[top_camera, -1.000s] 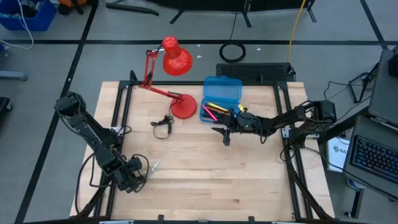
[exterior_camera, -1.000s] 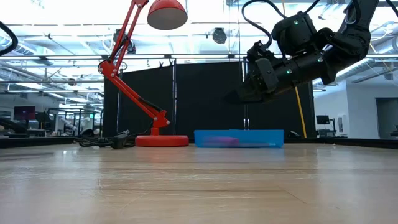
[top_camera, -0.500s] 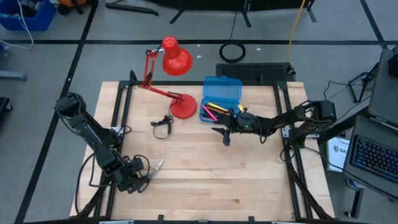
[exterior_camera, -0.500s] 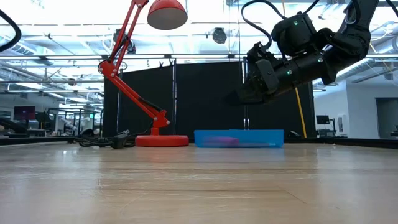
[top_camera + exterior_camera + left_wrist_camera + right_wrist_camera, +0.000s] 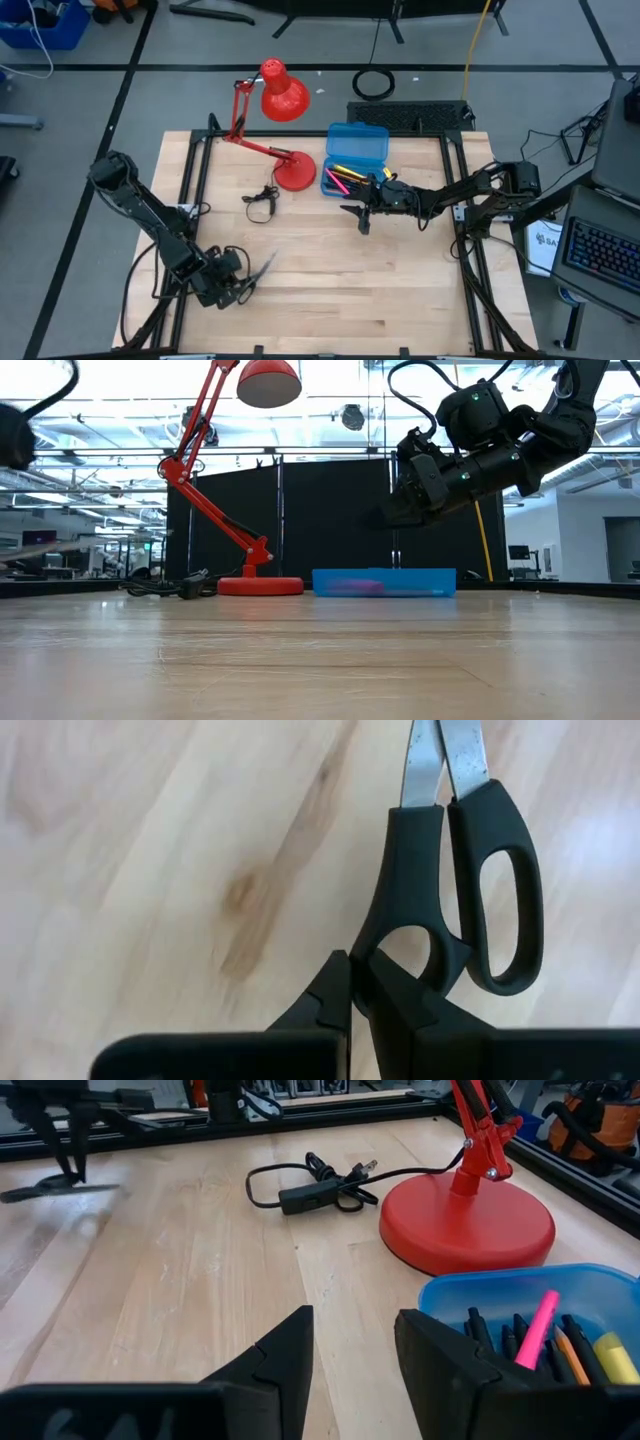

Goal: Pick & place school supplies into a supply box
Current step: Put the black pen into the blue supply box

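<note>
From above, the left hand (image 5: pixel 240 283) sits near the front left corner of the worktop (image 5: pixel 330 280), with the scissors (image 5: pixel 264 266) only a pale blurred streak at its tip. The left wrist view makes the grasp plain: its fingers (image 5: pixel 335 995) are pressed together on one black handle loop of the scissors (image 5: pixel 450 910), blades pointing away over the wood. The right hand (image 5: pixel 362 214) hangs just in front of the supply box (image 5: pixel 355 160), and the low view shows it raised well above the worktop, which the overhead picture cannot tell. The right wrist view shows its fingers (image 5: pixel 275 1360) spread apart and empty. That view also looks into the box (image 5: pixel 470 1295), where a pink pen (image 5: pixel 535 1330), black pens (image 5: pixel 490 1335), an orange pencil (image 5: pixel 570 1360) and a yellow marker (image 5: pixel 612 1355) lie together. In the low view only a pink patch of these shows through the blue wall. The red desk lamp (image 5: pixel 280 130) stands just left of the box, its cord (image 5: pixel 310 1185) coiled on the wood.
</note>
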{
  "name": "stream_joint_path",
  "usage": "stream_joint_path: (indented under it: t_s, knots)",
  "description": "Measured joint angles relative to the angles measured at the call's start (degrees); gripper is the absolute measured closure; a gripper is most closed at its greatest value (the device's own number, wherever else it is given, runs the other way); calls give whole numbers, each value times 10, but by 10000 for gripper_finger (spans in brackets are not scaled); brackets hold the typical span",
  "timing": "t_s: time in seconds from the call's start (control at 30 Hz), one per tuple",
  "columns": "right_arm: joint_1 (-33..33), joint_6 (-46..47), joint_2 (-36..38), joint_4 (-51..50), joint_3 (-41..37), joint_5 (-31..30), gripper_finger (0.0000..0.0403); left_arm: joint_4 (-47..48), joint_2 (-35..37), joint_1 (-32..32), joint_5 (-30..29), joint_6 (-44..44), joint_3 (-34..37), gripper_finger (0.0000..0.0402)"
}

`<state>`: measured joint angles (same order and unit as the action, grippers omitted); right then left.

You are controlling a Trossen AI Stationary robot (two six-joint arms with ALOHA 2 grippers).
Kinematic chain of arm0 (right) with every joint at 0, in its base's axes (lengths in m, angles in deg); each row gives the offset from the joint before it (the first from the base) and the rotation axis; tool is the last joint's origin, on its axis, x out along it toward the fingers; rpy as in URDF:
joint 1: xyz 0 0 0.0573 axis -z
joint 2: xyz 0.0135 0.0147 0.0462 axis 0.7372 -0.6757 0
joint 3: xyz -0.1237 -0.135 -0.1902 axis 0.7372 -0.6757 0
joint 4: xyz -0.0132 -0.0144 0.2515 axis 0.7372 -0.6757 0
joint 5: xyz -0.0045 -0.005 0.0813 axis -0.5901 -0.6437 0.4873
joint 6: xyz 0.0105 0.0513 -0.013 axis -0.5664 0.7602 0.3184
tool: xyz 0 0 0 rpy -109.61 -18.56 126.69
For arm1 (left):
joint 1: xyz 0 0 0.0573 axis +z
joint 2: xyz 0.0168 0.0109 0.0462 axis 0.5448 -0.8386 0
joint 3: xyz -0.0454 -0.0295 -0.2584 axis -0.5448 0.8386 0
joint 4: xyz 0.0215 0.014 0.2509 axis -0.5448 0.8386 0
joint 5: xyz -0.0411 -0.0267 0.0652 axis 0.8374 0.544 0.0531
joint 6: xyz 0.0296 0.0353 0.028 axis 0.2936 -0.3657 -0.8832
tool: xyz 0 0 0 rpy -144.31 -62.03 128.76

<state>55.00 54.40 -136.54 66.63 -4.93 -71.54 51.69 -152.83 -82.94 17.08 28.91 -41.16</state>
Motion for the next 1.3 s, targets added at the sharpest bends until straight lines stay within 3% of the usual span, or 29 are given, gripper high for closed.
stream_joint_path:
  t_s: [0.53,1.03,1.3]
  knots:
    - [0,0,0,-4,0,0,273,-6,2,104,2,-159,-35,388]
    - [0,8,0,-4,-8,0,273,-99,2,227,67,-332,-36,388]
    - [0,15,0,-3,-20,-4,273,-101,2,291,101,-403,-36,388]
